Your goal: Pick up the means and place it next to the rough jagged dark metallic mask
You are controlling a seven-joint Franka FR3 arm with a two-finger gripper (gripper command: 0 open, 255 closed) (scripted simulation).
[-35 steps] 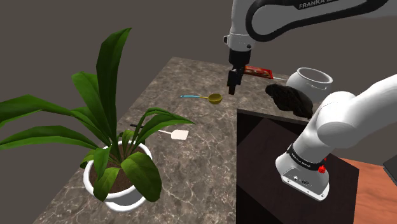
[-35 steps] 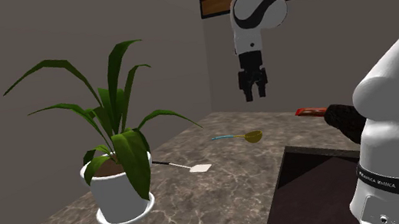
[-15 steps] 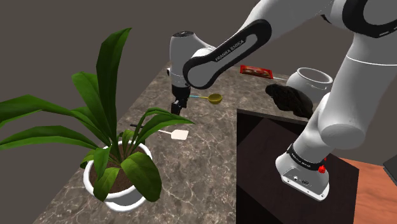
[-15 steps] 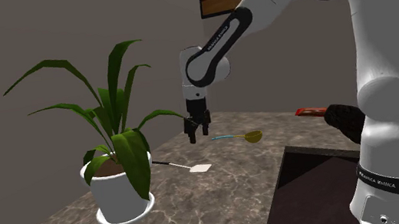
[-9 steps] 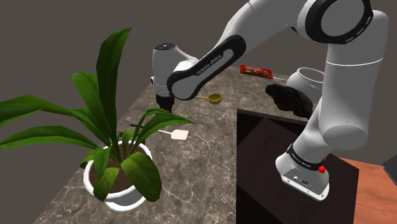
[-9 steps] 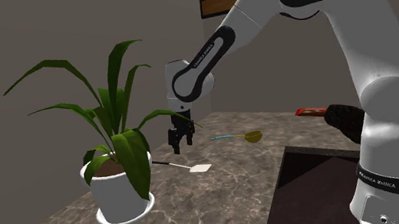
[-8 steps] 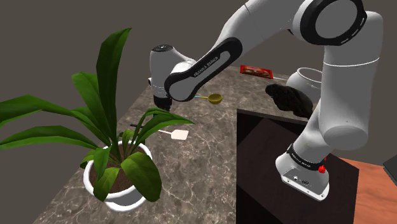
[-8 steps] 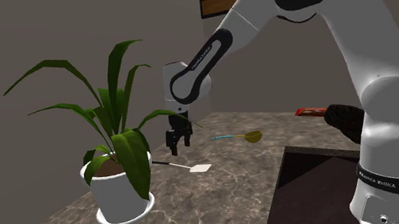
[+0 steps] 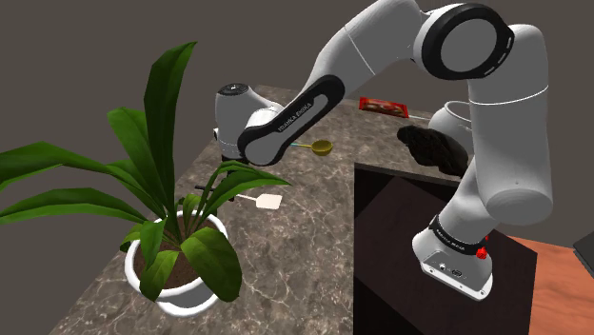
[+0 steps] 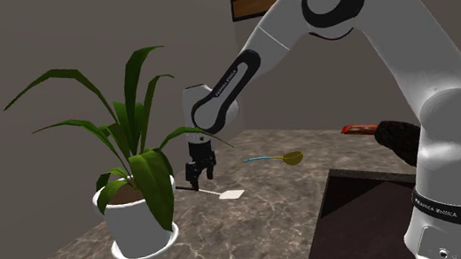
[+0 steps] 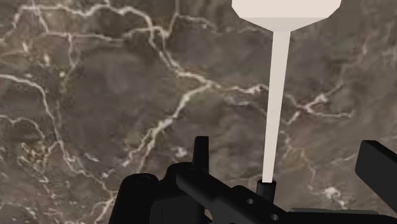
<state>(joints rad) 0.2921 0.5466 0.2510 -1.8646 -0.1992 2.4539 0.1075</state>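
Countertop point(image 9: 305, 228) veined marble, glossy; spatula point(image 11: 277, 95) smooth matt; mask point(image 9: 433, 150) rough, dark.

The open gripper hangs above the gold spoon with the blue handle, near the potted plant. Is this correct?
Not correct. The open gripper hangs above the cream spatula, not the gold spoon, near the potted plant. The second exterior view shows it: the spoon lies apart, farther along the counter.

We see the arm point(image 9: 314, 95) stretched low over the marble counter point(image 9: 305, 257), its wrist by the potted plant point(image 9: 164, 133), near the white spatula point(image 9: 269, 201); the dark mask point(image 9: 433, 149) lies well apart.
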